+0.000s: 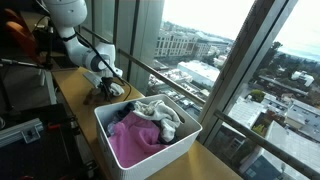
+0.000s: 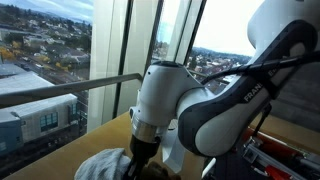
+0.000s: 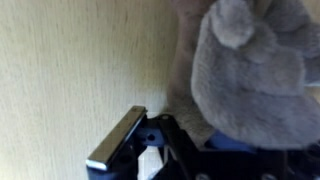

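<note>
My gripper is down on the wooden ledge, just to the left of a white bin. It is shut on a brown fuzzy thing. In the wrist view one finger shows bare against the pale wood, and a grey cloth covers the other one. The cloth bunches up around the jaws and fills the upper right of that view. In an exterior view the gripper reaches down beside the grey cloth at the bottom edge, with the picture's bottom edge cutting it off.
The bin holds a pink garment, a white one and a dark one. Window frames stand right behind the ledge. Dark equipment sits at the left.
</note>
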You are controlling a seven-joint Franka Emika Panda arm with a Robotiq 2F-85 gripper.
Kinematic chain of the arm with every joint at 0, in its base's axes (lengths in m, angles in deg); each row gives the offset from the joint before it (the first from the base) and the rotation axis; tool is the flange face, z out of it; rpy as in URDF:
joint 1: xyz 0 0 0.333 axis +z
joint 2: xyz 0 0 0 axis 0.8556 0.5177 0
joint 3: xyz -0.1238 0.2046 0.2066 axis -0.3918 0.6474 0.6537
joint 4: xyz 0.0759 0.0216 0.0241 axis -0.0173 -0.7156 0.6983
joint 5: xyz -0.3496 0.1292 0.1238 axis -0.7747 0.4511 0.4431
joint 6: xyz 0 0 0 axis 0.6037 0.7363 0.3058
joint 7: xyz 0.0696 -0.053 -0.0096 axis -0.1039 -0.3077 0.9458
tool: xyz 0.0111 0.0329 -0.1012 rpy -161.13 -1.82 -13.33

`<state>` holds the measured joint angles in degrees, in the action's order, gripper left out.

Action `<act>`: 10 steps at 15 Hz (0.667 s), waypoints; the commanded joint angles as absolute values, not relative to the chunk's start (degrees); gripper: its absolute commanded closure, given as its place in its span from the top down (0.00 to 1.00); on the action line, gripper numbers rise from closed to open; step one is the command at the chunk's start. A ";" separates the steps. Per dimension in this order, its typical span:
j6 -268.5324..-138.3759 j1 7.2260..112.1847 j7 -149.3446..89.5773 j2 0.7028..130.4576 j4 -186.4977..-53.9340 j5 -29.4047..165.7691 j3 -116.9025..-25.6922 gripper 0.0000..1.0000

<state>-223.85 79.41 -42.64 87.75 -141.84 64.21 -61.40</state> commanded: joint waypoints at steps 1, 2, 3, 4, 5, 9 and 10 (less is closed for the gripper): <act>-221.50 77.64 -40.26 82.77 -143.63 65.92 -61.63 0.00; -221.03 77.03 -40.05 81.43 -144.01 66.05 -61.57 0.00; -220.54 76.54 -39.93 79.93 -144.41 66.05 -61.64 0.00; -220.11 76.02 -39.73 78.19 -144.91 66.03 -61.69 0.00; -219.68 75.57 -39.58 76.68 -145.22 65.95 -61.78 0.00; -217.53 72.59 -37.67 68.58 -147.02 65.28 -62.55 0.00; -216.77 71.39 -36.86 66.27 -147.05 65.38 -62.87 0.00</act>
